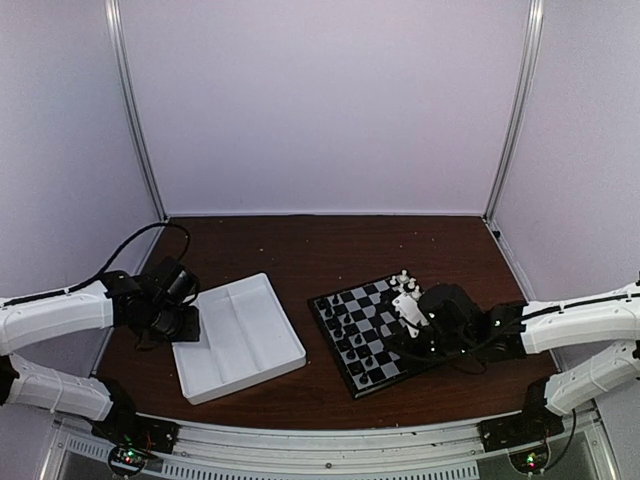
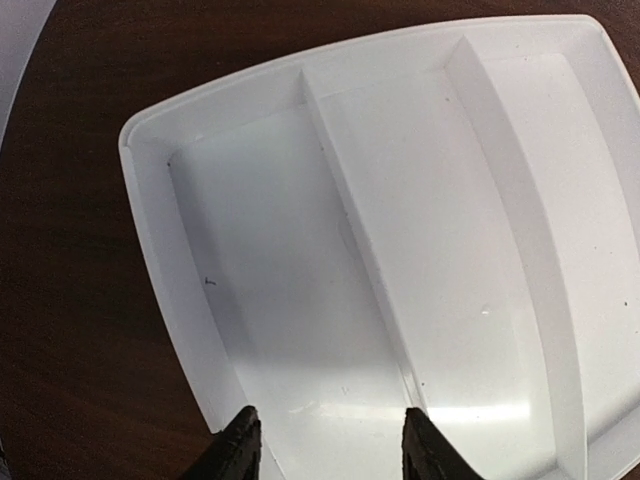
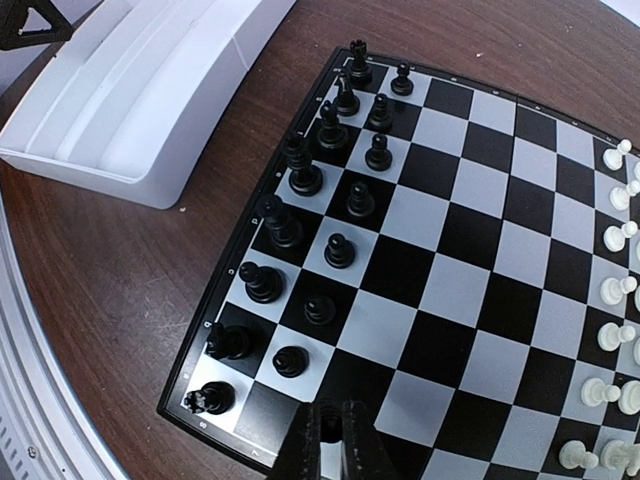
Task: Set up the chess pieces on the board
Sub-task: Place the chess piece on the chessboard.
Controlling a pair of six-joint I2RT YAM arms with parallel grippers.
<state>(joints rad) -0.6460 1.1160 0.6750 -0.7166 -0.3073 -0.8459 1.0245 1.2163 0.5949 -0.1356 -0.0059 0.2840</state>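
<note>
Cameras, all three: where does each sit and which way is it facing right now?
Top view: above and behind the arms, looking down; shows left arm, right arm, tray, board.
Left wrist: looks down into the tray; open left gripper at the bottom edge.
Right wrist: looks down on the board's black pieces and white pieces; shut right gripper at the bottom edge.
Shared: tray in all three; board in top and right wrist.

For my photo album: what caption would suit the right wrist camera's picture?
Shut right gripper over the board, black chess pieces lined along one edge, white pieces opposite.
</note>
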